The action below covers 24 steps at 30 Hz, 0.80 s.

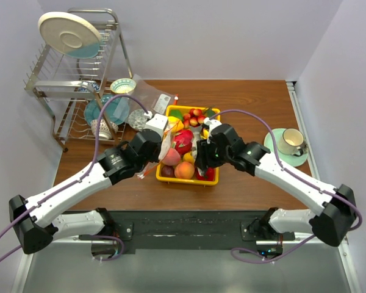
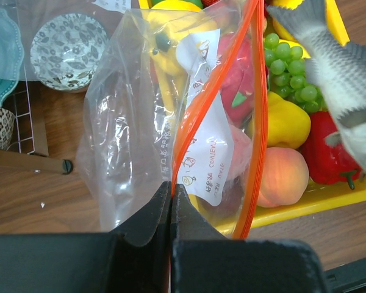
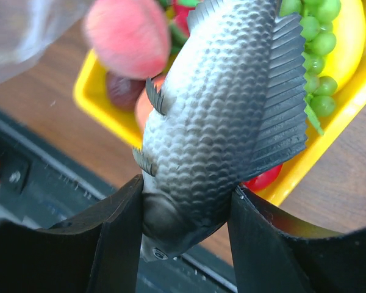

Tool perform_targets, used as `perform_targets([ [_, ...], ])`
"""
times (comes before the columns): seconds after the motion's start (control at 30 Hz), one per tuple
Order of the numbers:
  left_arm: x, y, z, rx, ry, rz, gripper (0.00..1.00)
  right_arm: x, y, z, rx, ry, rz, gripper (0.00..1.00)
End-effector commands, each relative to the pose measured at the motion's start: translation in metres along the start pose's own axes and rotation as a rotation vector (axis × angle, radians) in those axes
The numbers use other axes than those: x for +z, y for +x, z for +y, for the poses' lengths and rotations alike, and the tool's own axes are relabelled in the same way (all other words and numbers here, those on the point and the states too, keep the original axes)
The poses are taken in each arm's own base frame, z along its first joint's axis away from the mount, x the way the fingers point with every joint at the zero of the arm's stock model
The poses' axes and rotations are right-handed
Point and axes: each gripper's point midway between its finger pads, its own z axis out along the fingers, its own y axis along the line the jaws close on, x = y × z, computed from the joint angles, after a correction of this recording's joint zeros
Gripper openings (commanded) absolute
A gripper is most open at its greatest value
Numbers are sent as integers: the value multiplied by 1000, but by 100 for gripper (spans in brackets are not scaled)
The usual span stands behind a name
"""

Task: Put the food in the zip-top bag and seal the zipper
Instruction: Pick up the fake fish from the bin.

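The zip-top bag (image 2: 128, 122) hangs crinkled at the left side of the yellow tray (image 2: 305, 204), its mouth spread open. My left gripper (image 2: 171, 186) is shut on the orange-red zipper (image 2: 263, 116) at the bag's near edge. My right gripper (image 3: 188, 186) is shut on the grey fish (image 3: 219, 110), gripped at its head end, tail pointing away over the tray. In the left wrist view the fish (image 2: 348, 73) hangs just right of the bag mouth. Grapes (image 2: 287, 61), a yellow pepper (image 2: 290, 125), a peach (image 2: 283, 174) and a red pepper (image 2: 326, 152) lie in the tray.
A wire dish rack (image 1: 67, 79) with a plate and bowls stands at the back left. A flatter clear bag (image 1: 149, 97) lies behind the tray. A cup on a green saucer (image 1: 290, 143) sits at the right. Both arms meet over the tray (image 1: 171, 177).
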Motion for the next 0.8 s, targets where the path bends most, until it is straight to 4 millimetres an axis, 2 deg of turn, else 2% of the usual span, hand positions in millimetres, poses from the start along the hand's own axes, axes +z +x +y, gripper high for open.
perform_targets([
  [0.0,0,-8,-4,-18,28,-43,0,-33,6,18,-94,-112,53,42],
  [0.2,3,-8,-10,-20,50,-45,0,-72,22,44,-116,-291,90,40],
  [0.4,8,-7,-16,-18,69,-36,0,-103,24,60,-143,-393,88,39],
  [0.53,11,-5,-19,-10,77,-24,0,-117,30,76,-167,-502,131,35],
  [0.77,7,-11,-25,-12,115,-39,0,-128,16,98,-201,-614,121,35],
])
